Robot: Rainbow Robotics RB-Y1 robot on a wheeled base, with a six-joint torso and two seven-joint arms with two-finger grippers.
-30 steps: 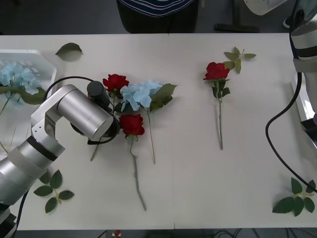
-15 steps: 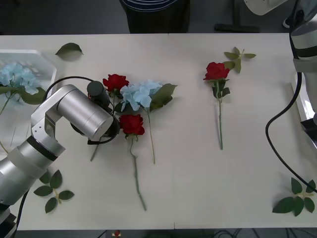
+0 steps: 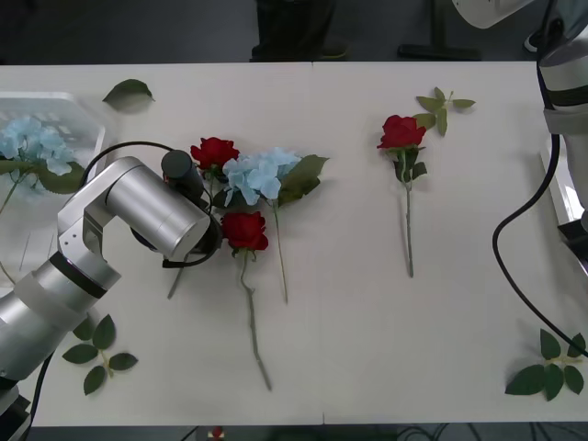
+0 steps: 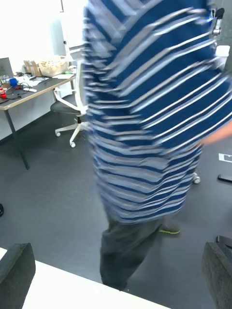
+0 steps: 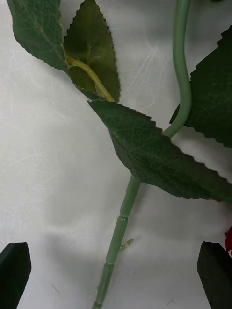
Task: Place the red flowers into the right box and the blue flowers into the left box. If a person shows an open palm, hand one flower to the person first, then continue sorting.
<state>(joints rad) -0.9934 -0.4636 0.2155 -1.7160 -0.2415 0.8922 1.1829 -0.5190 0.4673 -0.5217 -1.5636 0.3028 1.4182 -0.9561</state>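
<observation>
Down low, left pincer (image 5: 116, 277) spread over rose stem (image 5: 117, 236) — bloom hidden.

Table (image 3: 349, 349): spans most of the front view.
Left box (image 3: 87, 119): upper left edge, one blue flower (image 3: 28, 140) in it.
Left arm (image 3: 138, 216): left of centre, over the flower cluster.
Cluster, centre-left: rose (image 3: 214, 152) uppermost, second blue flower (image 3: 259, 173) just right of it, rose (image 3: 245, 230) below both.
Lone rose (image 3: 401, 132): upper right of centre, well apart.
Leaf sprigs: upper left (image 3: 128, 90), upper right (image 3: 440, 103), lower left (image 3: 95, 354), lower right (image 3: 549, 367).
</observation>
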